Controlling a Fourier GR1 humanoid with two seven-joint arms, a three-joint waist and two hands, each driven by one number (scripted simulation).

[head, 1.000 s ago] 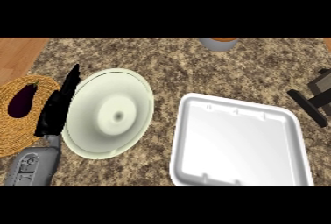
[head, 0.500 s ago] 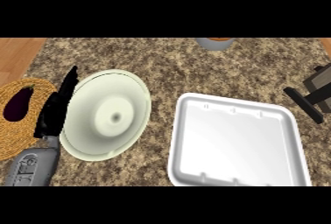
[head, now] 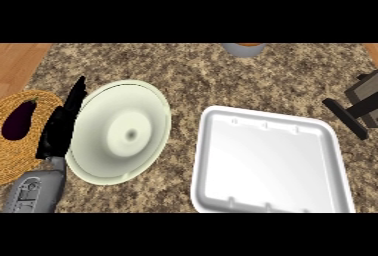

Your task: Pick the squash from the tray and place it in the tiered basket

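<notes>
The white tray (head: 269, 165) lies at the right of the counter with nothing on it. A woven basket (head: 29, 102) sits at the left edge, and a dark purple thing (head: 16, 121) lies inside it. That is an eggplant, not the squash. My left hand (head: 63, 122) stands edge-on between the basket and a pale plate, fingers straight and holding nothing. A dark frame (head: 353, 111) shows at the right edge above the tray's far corner, partly cut off.
A large pale green plate (head: 122, 132) rests between basket and tray, right beside my left hand. A grey cup (head: 244, 48) stands at the counter's far edge. Wooden floor (head: 18, 62) shows beyond the counter's left side.
Almost nothing differs. The dark frame and the tray have crept slightly leftward in view; the left hand stays where it was.
</notes>
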